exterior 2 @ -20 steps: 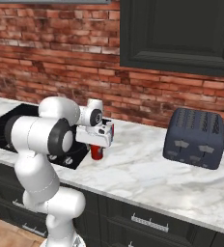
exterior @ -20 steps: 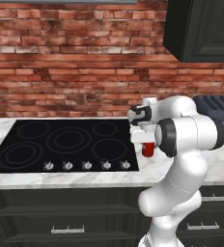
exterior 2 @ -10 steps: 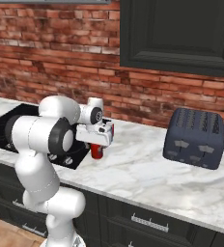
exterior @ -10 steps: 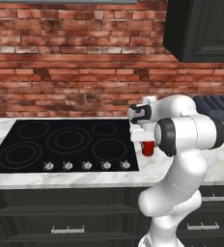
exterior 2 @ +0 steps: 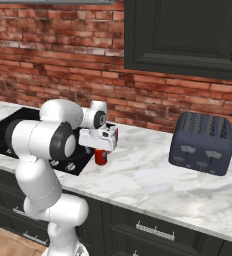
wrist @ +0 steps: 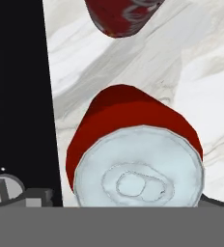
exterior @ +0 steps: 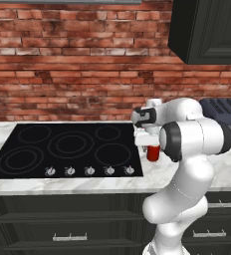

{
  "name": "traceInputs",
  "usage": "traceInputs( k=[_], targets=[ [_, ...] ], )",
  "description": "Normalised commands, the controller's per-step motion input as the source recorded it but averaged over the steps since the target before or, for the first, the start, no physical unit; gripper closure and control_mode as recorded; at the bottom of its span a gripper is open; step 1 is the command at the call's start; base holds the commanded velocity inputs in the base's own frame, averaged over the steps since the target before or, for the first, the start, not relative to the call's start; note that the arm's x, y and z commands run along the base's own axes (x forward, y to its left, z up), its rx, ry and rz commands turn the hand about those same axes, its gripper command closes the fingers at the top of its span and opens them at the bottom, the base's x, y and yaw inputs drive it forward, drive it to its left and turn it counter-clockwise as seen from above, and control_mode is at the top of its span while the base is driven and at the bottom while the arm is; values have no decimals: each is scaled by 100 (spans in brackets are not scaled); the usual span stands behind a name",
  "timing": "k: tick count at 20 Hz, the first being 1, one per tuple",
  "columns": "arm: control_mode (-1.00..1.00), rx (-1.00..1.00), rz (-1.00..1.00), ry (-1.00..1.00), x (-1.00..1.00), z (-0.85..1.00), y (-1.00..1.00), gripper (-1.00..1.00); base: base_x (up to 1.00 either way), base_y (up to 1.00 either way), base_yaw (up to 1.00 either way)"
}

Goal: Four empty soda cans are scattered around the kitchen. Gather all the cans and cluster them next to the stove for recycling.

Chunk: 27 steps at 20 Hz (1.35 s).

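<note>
A red soda can is seen upright on the worktop beside the stove, jaws spread around it; it could be toppled if clipped during withdrawal.

Glossy white rounded arm segments with dark grey joint caps, white boxy end effector.

red can stands just beside the stove edge; another can close behind; marble counter rightward lies open up to the toaster.
</note>
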Motion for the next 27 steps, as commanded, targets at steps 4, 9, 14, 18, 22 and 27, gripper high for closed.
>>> traceInputs(
  k=[4, 9, 14, 18, 22, 27],
  targets=[
    [-100, 0, 0, 0, -28, 54, 0, -100, 0, 0, 0],
    [-100, 0, 0, 0, -50, 74, -4, -100, 0, 0, 0],
    [-100, 0, 0, 0, -82, 70, -5, -100, 0, 0, 0],
    [-100, 0, -1, 0, -100, 55, 0, -100, 0, 0, 0],
    [-100, 0, 0, 0, -100, 52, 0, -100, 0, 0, 0],
    [-100, 0, 0, 0, -84, 47, 0, -100, 0, 0, 0]
  ],
)
